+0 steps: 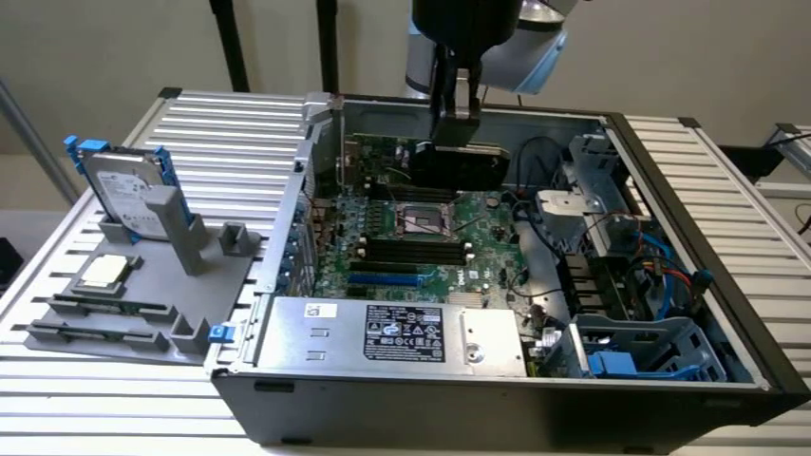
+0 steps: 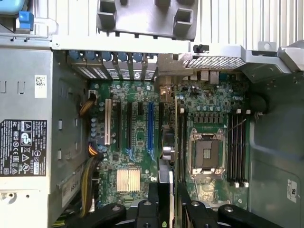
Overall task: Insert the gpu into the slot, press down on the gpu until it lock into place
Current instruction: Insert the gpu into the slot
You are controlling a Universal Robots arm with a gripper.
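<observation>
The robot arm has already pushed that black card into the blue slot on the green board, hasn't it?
No. The gpu is not in the slot: the gripper holds it up above the green board, and the blue slot is empty. The exterior view shows this.

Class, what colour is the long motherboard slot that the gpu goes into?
The slot is bright blue, clearest in the wrist view.

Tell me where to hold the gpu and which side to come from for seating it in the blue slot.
Grip the gpu at the middle of its upper long edge, from straight above, one finger on each flat face. It is thin and stands on edge, so this leaves the lower edge free for the slot. The gripper appears to hold it so.
</observation>
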